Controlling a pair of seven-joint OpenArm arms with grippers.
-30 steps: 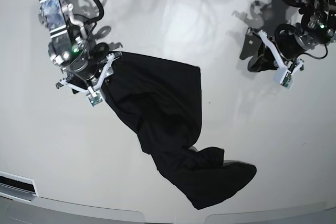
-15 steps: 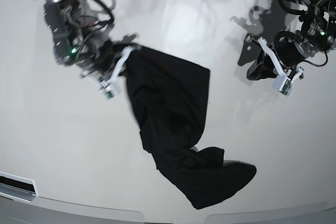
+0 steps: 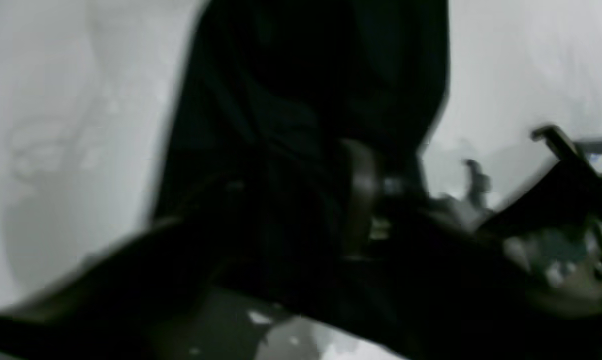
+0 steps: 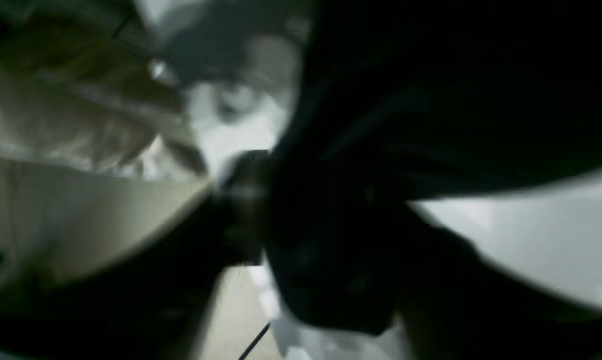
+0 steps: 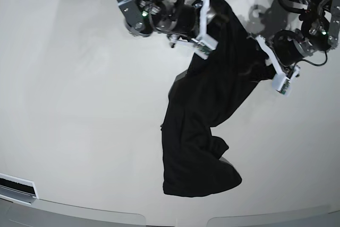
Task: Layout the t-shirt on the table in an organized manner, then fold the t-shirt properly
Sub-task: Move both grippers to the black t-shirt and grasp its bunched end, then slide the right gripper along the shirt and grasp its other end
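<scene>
You have the t-shirt (image 5: 204, 104) up at the far side of the table (image 5: 74, 104): your right gripper (image 5: 204, 25) is at one upper corner, fingers opening on the cloth, while your left gripper (image 5: 273, 65) is at the other side of the fabric, its fingers also opening. The shirt is hanging between them as a bunched black drape, its lower end resting crumpled on the tabletop near the front edge. Both wrist views are showing blurred dark cloth and parts of the white table.
</scene>
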